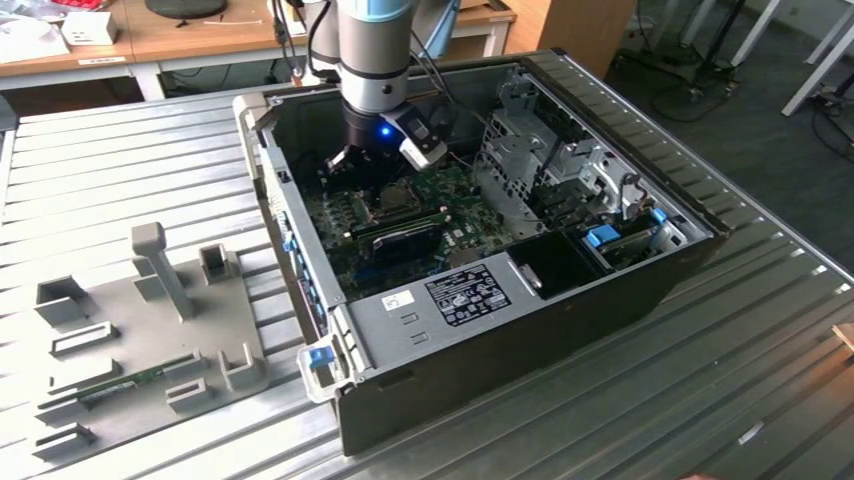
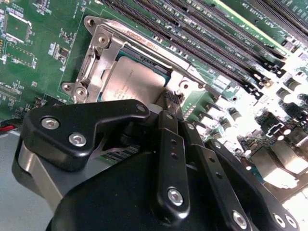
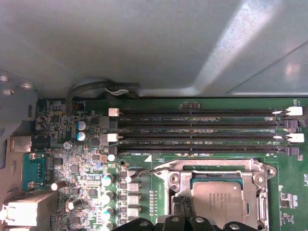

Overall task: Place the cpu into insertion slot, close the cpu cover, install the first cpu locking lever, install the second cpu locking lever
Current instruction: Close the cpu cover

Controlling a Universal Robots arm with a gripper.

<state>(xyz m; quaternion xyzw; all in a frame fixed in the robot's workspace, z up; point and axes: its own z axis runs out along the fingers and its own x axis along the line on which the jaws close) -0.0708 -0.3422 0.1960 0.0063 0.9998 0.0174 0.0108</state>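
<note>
Inside the open computer case, the arm reaches down over the green circuit board. The cpu [image 3: 219, 197] [image 2: 127, 82] lies flat in the insertion slot [image 1: 396, 200], pale face up. Over it lies the cpu cover [image 3: 211, 167] [image 2: 103, 45], its silvery frame down around the chip. My gripper [image 2: 171, 98] [image 3: 181, 204] [image 1: 358, 165] is shut, its black fingertips together at the socket's edge beside the chip. A thin metal lever arm [image 3: 144, 171] sticks out from the socket's corner.
Long black memory slots [image 3: 202, 130] run beside the socket, with capacitors [image 3: 108, 180] nearby. The case wall [image 3: 144, 43] rises close behind the board. A metal drive cage [image 1: 534, 150] stands at the exterior view's right. A grey fixture plate [image 1: 147, 330] lies on the table outside the case.
</note>
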